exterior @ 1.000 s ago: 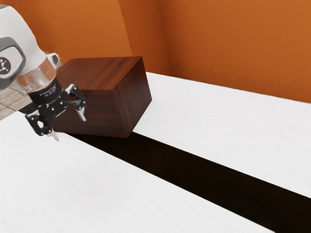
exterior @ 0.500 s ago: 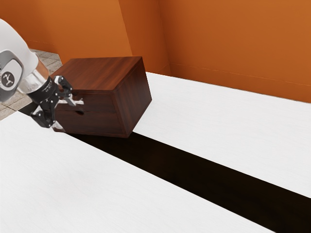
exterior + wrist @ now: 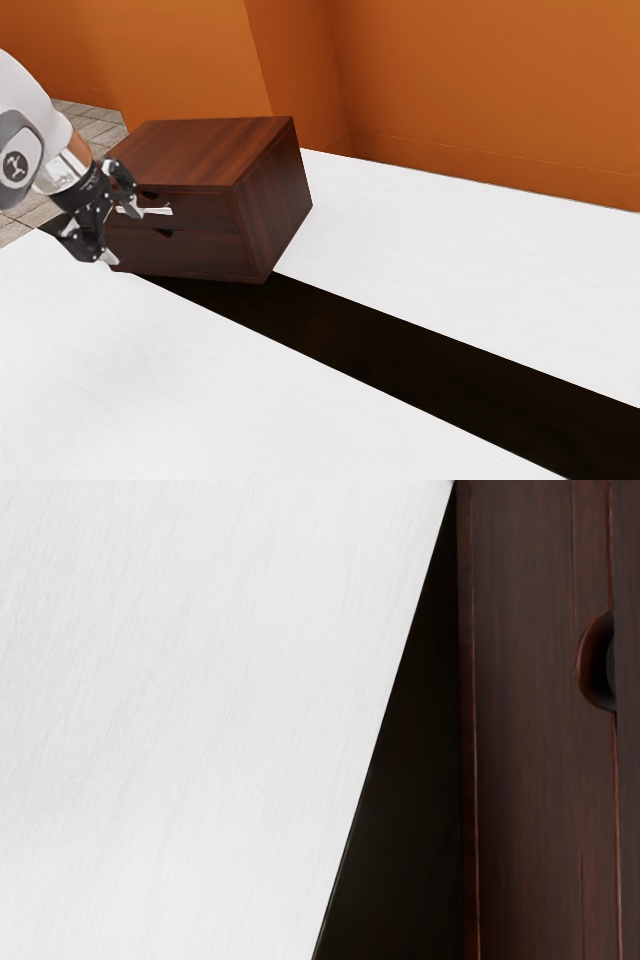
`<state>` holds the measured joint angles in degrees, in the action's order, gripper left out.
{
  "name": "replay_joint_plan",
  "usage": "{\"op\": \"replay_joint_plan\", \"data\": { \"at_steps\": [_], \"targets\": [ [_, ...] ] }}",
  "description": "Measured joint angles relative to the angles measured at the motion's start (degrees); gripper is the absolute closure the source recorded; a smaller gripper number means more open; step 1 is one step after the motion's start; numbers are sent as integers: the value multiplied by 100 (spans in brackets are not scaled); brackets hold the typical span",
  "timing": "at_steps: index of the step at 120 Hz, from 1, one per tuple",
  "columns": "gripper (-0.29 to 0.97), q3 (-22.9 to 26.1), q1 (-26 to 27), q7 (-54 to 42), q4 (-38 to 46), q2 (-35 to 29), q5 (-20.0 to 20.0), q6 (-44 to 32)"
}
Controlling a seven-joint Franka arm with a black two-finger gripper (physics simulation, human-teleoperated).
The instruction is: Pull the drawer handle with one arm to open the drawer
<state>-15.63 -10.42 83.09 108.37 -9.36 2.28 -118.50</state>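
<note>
A dark wooden drawer cabinet (image 3: 215,190) stands on the white table, its front facing the exterior view's lower left. Two drawer fronts sit flush, each with a small dark handle recess (image 3: 148,193). My gripper (image 3: 135,235) is open right at that front, on the exterior view's left. Its upper fingertip (image 3: 160,211) touches or nearly touches the front between the two recesses, and the lower fingertip hangs near the cabinet's bottom corner. In the wrist view the cabinet front (image 3: 540,740) runs along one side with a curved handle recess (image 3: 598,665) cut into it.
A wide black gap (image 3: 400,350) runs diagonally across the white table (image 3: 200,400) from under the cabinet to the exterior view's lower right. Orange walls (image 3: 480,70) rise behind. Tiled floor (image 3: 70,115) lies beyond the table at the left.
My hand has moved in and turned, so that the fingers now point at the cabinet front. The cabinet and its drawers have not moved.
</note>
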Motion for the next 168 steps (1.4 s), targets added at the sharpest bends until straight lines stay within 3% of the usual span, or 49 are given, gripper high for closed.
{"op": "replay_joint_plan", "data": {
  "at_steps": [73, 90, 121, 168],
  "targets": [
    [9, 24, -309, 92, -116, 189, 73, 197],
    [9, 560, -823, 98, -106, 191, 77, 210],
    [9, 642, -860, 105, -162, 247, 79, 214],
    [9, 650, -900, 138, -830, 1072, -64, -28]
  ]
}}
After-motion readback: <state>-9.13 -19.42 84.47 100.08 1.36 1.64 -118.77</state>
